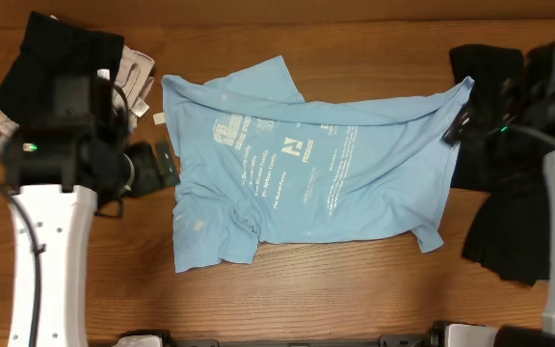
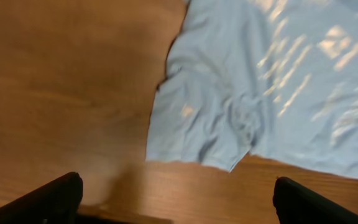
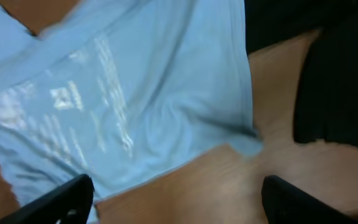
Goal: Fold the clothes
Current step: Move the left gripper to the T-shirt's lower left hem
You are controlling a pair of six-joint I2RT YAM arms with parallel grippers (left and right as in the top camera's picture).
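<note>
A light blue T-shirt point(image 1: 306, 173) with white print lies spread and wrinkled across the middle of the wooden table. It also shows in the left wrist view point(image 2: 272, 81) and in the right wrist view point(image 3: 117, 93). My left gripper point(image 1: 162, 166) is open and empty just left of the shirt's left edge; its fingers point(image 2: 176, 202) frame bare wood. My right gripper point(image 1: 456, 127) is open and empty at the shirt's upper right corner; its fingers point(image 3: 179, 199) hover over wood beside the shirt's edge.
A pile of dark and light clothes point(image 1: 75, 58) lies at the back left. Black garments point(image 1: 504, 222) lie at the right edge, also in the right wrist view point(image 3: 337, 81). Bare wood runs along the front of the table point(image 1: 306, 299).
</note>
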